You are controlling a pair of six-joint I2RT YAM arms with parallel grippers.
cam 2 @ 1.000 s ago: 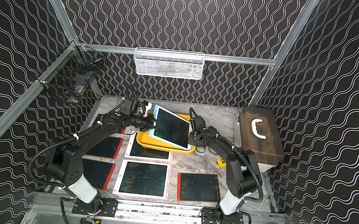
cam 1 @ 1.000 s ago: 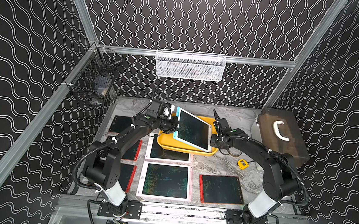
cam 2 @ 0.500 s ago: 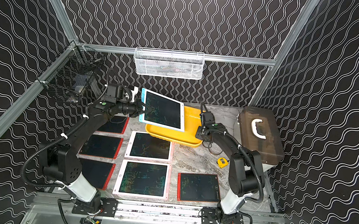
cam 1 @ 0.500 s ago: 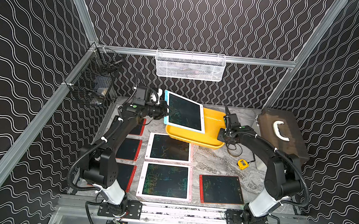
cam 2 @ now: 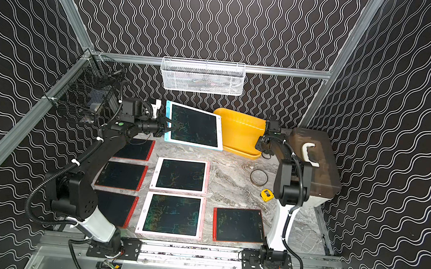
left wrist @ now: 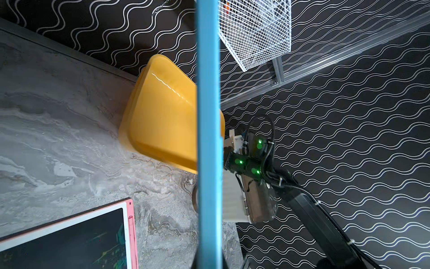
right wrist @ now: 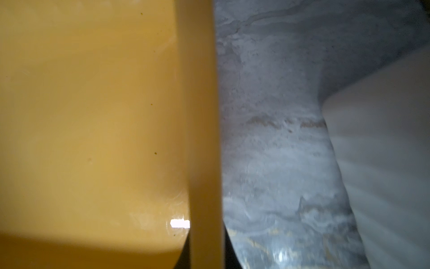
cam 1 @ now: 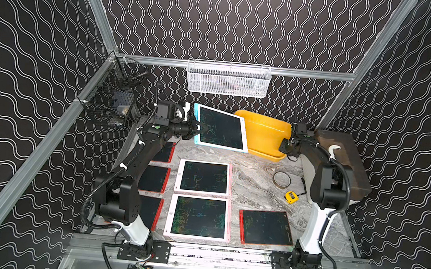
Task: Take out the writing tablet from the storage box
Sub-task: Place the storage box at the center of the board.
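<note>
Since a second ago the left tool [cam 1: 196, 128] has carried the blue-framed writing tablet [cam 1: 220, 129] up and leftward, clear of the yellow storage box [cam 1: 265, 134]. It clamps the tablet's left edge above the surface [cam 1: 253, 177]. The right tool [cam 1: 285, 147] pinches the tilted box's rim.

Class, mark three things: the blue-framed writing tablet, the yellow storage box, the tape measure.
writing tablet [cam 1: 220, 129]: in a top view, screen middle.
storage box [cam 1: 265, 134]: in a top view, bare yellow face.
tape measure [cam 1: 291, 197]: in a top view, yellow case.
</note>
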